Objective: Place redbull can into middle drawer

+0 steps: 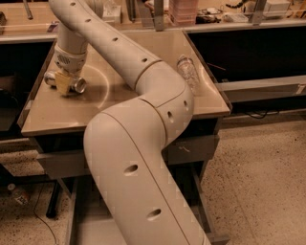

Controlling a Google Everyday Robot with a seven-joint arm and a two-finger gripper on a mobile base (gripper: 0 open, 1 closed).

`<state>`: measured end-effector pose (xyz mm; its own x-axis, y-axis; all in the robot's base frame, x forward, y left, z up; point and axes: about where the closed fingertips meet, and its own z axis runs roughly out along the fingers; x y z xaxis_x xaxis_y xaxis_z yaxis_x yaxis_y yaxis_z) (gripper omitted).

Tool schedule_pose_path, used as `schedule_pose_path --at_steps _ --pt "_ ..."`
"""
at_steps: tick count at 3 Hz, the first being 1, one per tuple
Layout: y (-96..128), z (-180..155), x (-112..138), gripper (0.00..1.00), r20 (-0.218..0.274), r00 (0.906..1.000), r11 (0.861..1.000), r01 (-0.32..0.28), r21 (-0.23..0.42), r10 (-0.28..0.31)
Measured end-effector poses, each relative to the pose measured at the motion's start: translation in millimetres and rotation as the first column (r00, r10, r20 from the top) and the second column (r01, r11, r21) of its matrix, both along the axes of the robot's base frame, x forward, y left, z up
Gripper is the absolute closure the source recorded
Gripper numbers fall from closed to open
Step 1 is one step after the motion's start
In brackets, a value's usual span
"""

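Observation:
The redbull can point(78, 86) lies on its side at the left of the tan tabletop point(52, 112); its shiny round ends show on either side of my fingers. My gripper point(63, 84) reaches down at a slant onto it, and the yellowish fingers point(61, 81) straddle the can's middle and close on it. The can rests on the table. The middle drawer point(88, 227) stands pulled out low under the table. Its grey floor is mostly hidden behind my arm.
A clear plastic bottle point(188, 72) lies on the right of the tabletop. A grey drawer front with white scratches point(191, 149) sits just below the table's edge. Shelves and clutter point(181, 12) line the back. Speckled floor point(267, 182) lies to the right.

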<state>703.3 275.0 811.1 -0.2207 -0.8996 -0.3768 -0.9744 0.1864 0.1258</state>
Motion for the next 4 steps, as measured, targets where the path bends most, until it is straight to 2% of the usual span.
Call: schedule_pose_path --at_steps 1,2,3,4 --pt "0.0 0.0 0.0 0.82 0.000 1.0000 1.000 0.000 0.000 0.000" --pt "0.0 0.0 0.0 1.00 0.000 1.0000 1.000 0.000 0.000 0.000" --pt "0.1 8.2 0.3 1.00 0.000 1.0000 1.000 0.000 0.000 0.000" --pt "-9.3 21.1 -6.0 1.00 -0.005 1.0000 0.999 -0.008 0.049 0.008"
